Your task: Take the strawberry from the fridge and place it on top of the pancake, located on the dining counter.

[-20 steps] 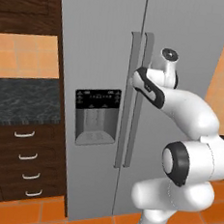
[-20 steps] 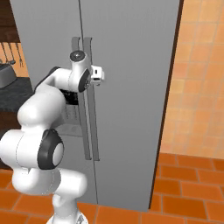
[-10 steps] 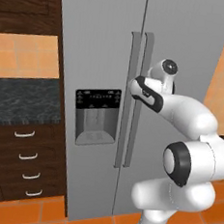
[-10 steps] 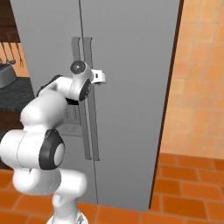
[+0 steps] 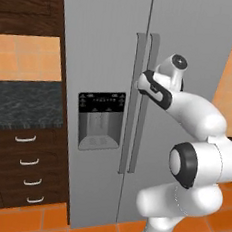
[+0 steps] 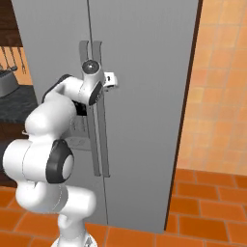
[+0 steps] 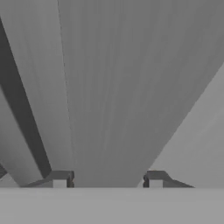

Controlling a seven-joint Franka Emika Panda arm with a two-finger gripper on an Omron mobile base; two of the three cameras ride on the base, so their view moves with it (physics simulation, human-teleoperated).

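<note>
Flat, even rendered light with no glare and no clear source. The fridge (image 5: 108, 57) doors shade softly from pale to darker grey; its handles cast thin faint shadows. Base views are slightly soft and pixelated at the edges of things. The hand view is dim, grey and blurred at close range
</note>
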